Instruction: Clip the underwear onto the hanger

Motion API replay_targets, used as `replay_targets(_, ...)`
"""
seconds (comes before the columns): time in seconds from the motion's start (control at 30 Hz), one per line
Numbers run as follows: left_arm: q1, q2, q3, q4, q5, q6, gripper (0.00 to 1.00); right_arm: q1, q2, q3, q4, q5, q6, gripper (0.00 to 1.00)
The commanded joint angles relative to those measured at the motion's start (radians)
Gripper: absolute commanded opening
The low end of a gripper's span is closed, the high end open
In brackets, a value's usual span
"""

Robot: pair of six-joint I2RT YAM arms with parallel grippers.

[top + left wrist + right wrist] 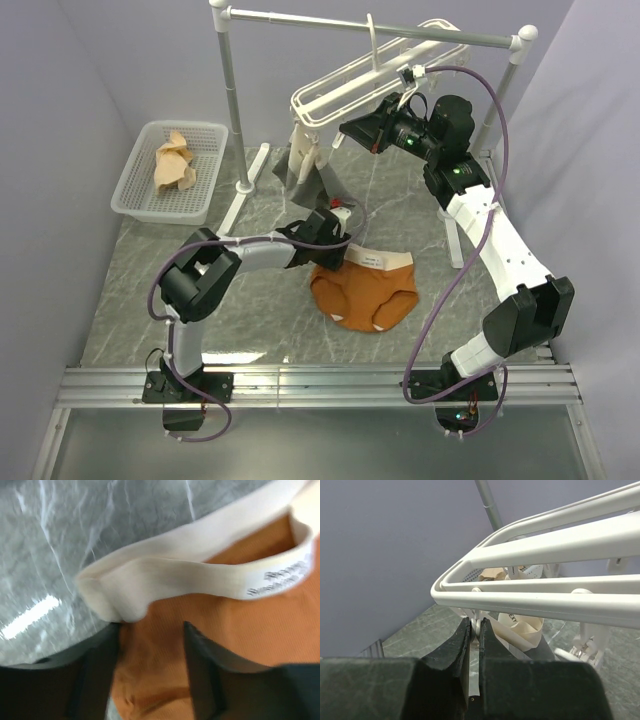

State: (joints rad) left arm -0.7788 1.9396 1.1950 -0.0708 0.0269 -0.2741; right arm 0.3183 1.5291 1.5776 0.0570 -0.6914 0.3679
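Note:
The rust-orange underwear lies flat on the table, its pale beige waistband with a printed label toward the rear. My left gripper is down at the waistband's left corner. Its jaws stand open, with orange fabric lying between the two dark fingers. The white hanger hangs by its hook from the rail. My right gripper reaches under the hanger's left end. In the right wrist view its jaws are shut on a small white clip dangling from the hanger's bar.
A grey-and-beige garment hangs from the hanger's left end, close to my right gripper. A white basket holding a tan cloth sits at the back left. The grey rail on grey posts spans the back.

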Motion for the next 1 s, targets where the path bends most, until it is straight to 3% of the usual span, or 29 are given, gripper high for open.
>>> replay_targets(0.0, -0.008, 0.048, 0.025, -0.043, -0.054, 0.027, 0.51, 0.005, -0.044, -0.008, 0.003, -0.002, -0.018, 0.0)
replay_targets(0.07, -0.011, 0.056, 0.026, -0.041, -0.067, 0.039, 0.35, 0.004, -0.046, -0.013, 0.001, 0.0, -0.023, 0.0)
replay_targets(0.27, -0.022, 0.038, 0.034, -0.02, -0.035, 0.116, 0.01, 0.005, -0.041, -0.014, 0.004, -0.005, -0.026, 0.0)
replay_targets(0.6, -0.073, -0.345, -0.244, 0.291, -0.013, 0.407, 0.01, -0.007, -0.04, -0.018, -0.005, -0.014, -0.038, 0.0)
replay_targets(0.77, -0.074, -0.429, -0.305, 0.411, -0.009, 0.516, 0.0, -0.008, -0.049, -0.037, -0.003, -0.022, -0.044, 0.0)
replay_targets(0.87, -0.077, -0.438, -0.313, 0.433, 0.019, 0.538, 0.01, -0.008, -0.05, -0.044, 0.0, -0.023, -0.041, 0.0)
replay_targets(0.97, -0.074, -0.363, -0.22, 0.283, 0.05, 0.504, 0.01, -0.008, -0.052, -0.045, 0.001, -0.023, -0.038, 0.0)
